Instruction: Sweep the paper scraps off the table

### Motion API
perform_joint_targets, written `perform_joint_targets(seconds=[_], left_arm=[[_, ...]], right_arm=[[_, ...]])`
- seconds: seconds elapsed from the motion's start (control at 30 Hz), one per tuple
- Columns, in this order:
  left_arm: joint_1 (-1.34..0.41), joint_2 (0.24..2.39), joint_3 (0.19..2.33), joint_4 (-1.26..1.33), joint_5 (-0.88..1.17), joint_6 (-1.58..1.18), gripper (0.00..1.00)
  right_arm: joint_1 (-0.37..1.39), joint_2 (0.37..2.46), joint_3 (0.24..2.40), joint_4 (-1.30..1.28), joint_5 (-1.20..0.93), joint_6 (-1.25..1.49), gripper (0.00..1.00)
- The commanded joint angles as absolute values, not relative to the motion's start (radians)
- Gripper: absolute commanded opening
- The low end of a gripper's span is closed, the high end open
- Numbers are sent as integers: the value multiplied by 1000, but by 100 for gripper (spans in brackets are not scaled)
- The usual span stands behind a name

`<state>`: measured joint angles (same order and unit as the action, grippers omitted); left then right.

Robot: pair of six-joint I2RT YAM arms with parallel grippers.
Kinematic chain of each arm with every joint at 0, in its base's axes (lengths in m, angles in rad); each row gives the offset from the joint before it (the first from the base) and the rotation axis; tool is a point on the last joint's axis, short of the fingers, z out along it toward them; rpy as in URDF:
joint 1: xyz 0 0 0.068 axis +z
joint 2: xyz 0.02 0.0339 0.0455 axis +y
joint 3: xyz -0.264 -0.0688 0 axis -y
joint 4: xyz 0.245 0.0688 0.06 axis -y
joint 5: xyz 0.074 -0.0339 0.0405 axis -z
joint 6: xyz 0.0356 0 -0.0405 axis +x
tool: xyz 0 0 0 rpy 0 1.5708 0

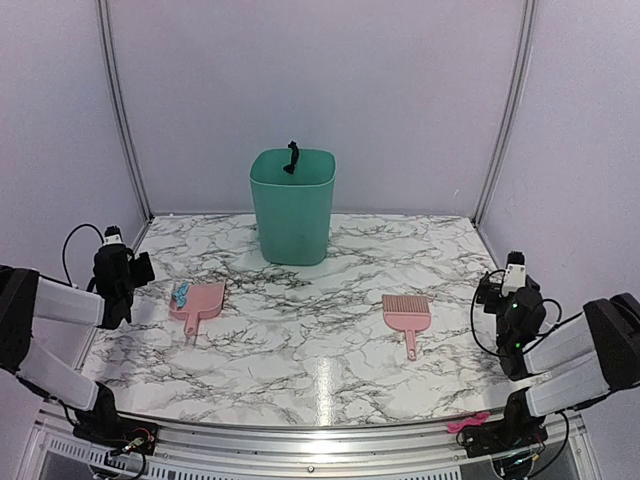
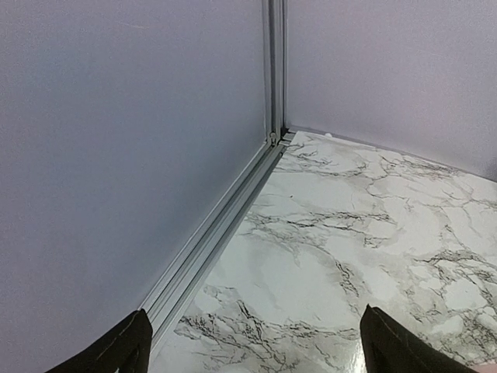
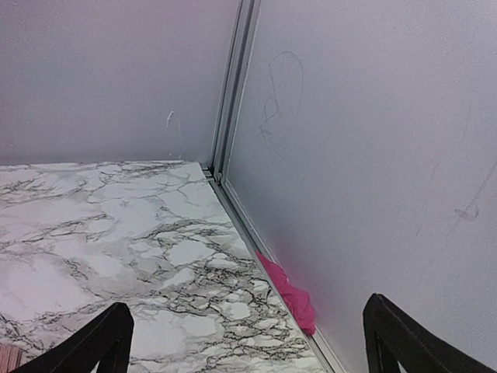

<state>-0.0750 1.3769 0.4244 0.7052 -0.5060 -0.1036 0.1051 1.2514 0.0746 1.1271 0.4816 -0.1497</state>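
A small light-blue paper scrap [image 1: 181, 294] lies on the pink dustpan [image 1: 200, 303] at the left of the marble table [image 1: 320, 360]. A dark crumpled bit [image 1: 291, 159] sticks up at the back rim of the green bin [image 1: 292, 210]. No other dark scraps show on the table. The pink comb-like brush [image 1: 407, 315] lies at the right. My left gripper [image 1: 140, 268] is open and empty, held above the table's left edge, left of the dustpan; its fingers [image 2: 116, 350] frame bare marble. My right gripper [image 1: 495, 290] is open and empty near the right wall.
A crumpled bright-pink piece [image 3: 289, 291] lies against the right wall rail in the right wrist view. Another pink bit [image 1: 468, 422] sits on the front rail by the right arm's base. Walls enclose the table on three sides.
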Motion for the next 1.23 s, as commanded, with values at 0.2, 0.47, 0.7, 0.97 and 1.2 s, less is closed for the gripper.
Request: perform_joint_targets(seconds=[0.2, 0.47, 0.7, 0.97, 1.2], left_arm=[[-45, 1484, 265, 1177, -357, -80, 93], [-48, 1531, 229, 1296, -363, -69, 99], [-48, 1530, 230, 1295, -364, -71, 99], [-48, 1529, 230, 1293, -364, -72, 99], [-48, 1529, 230, 1293, -364, -71, 99]], right_arm=[[72, 1362, 152, 1271, 298, -192, 98], [74, 1431, 112, 1441, 106, -135, 99], [74, 1612, 127, 1586, 130, -142, 98], [70, 1604, 223, 1404, 215, -106, 99], [71, 1604, 228, 1396, 213, -104, 99]])
